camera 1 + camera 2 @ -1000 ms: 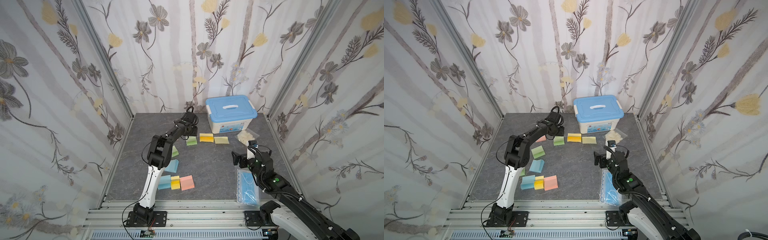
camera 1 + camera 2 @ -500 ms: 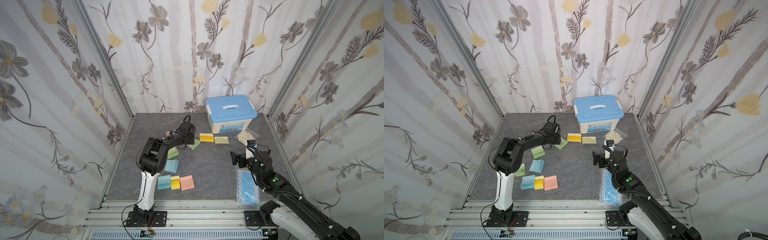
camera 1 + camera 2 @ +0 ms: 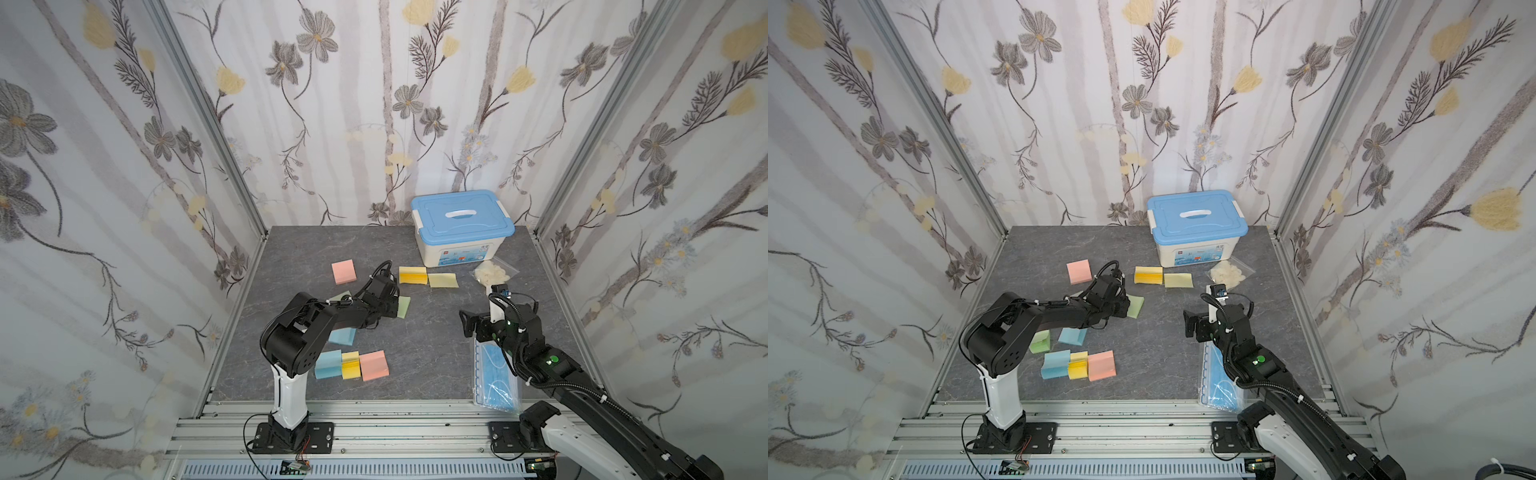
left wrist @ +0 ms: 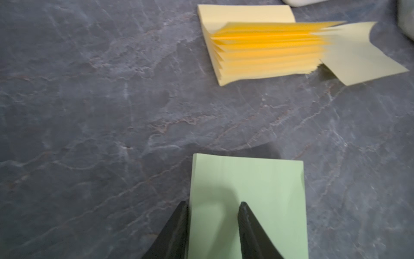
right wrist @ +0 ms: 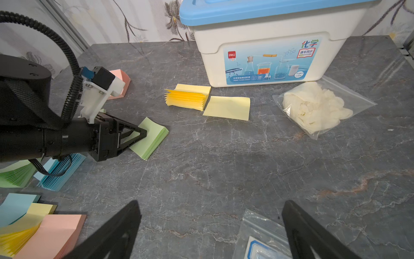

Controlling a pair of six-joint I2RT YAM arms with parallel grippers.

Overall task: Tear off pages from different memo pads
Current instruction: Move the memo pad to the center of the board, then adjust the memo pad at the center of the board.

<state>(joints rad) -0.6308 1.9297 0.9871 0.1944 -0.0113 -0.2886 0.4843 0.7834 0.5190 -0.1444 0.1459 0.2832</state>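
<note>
One yellow page (image 3: 443, 280) lies loose just in front of the blue-lidded box (image 3: 461, 216), right beside its yellow pad (image 3: 412, 275). My left tool (image 4: 213, 203) stands half spread, tips down on the green pad (image 4: 246, 192) nearest the box, with no sheet pinched that I can see. My right tool (image 5: 211, 201) is spread wide and empty. I judge the green, pink and blue pads (image 3: 351, 365) are still to do.
</note>
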